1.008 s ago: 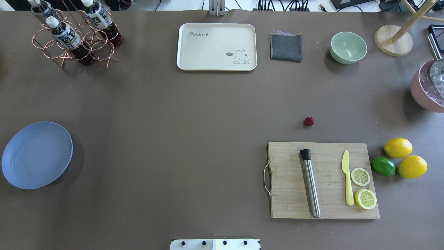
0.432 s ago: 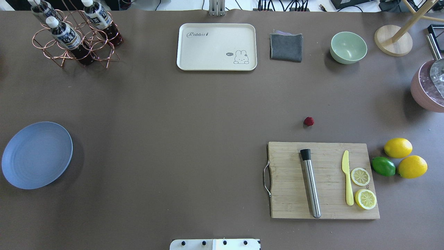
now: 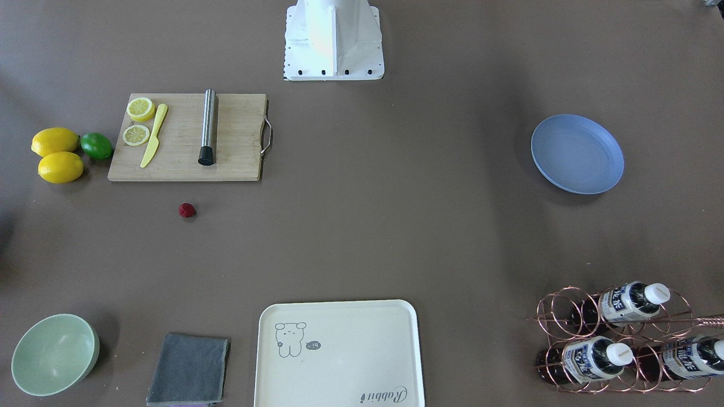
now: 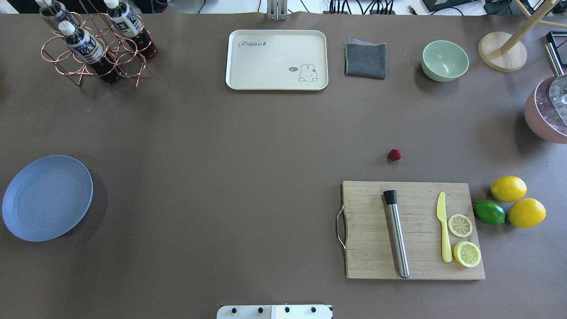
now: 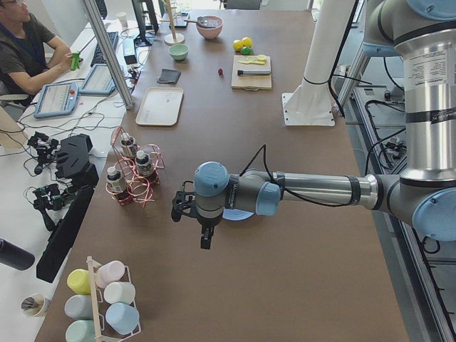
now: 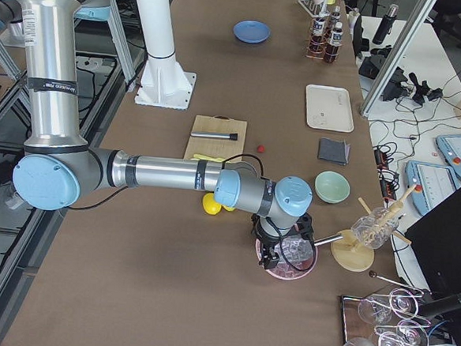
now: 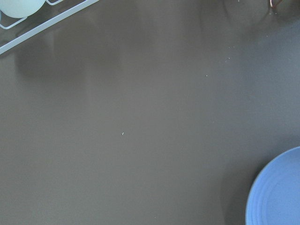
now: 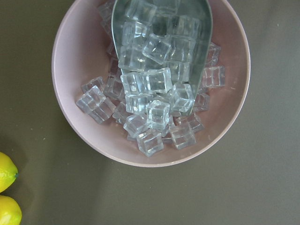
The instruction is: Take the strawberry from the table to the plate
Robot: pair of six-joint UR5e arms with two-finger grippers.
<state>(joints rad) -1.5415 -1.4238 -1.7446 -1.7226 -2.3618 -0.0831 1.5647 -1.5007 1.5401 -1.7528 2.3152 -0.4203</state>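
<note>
The small dark-red strawberry [image 4: 394, 154] [image 3: 187, 210] lies on the brown table [image 4: 248, 155], just beyond the cutting board's far edge. The blue plate [image 4: 47, 197] [image 3: 577, 154] sits empty at the table's left end. Neither arm reaches into the overhead or front views. In the exterior left view my left gripper [image 5: 204, 239] hangs above the table beside the plate, whose rim [image 7: 276, 192] shows in the left wrist view. My right gripper [image 6: 270, 259] hovers over a pink bowl of ice cubes [image 8: 150, 79]. I cannot tell whether either gripper is open or shut.
A bamboo cutting board [image 4: 412, 230] holds a steel muddler, a yellow knife and lemon slices. Lemons and a lime [image 4: 488, 211] lie to its right. A cream tray [image 4: 277, 60], grey cloth, green bowl [image 4: 444, 60] and bottle rack [image 4: 95, 42] line the far edge.
</note>
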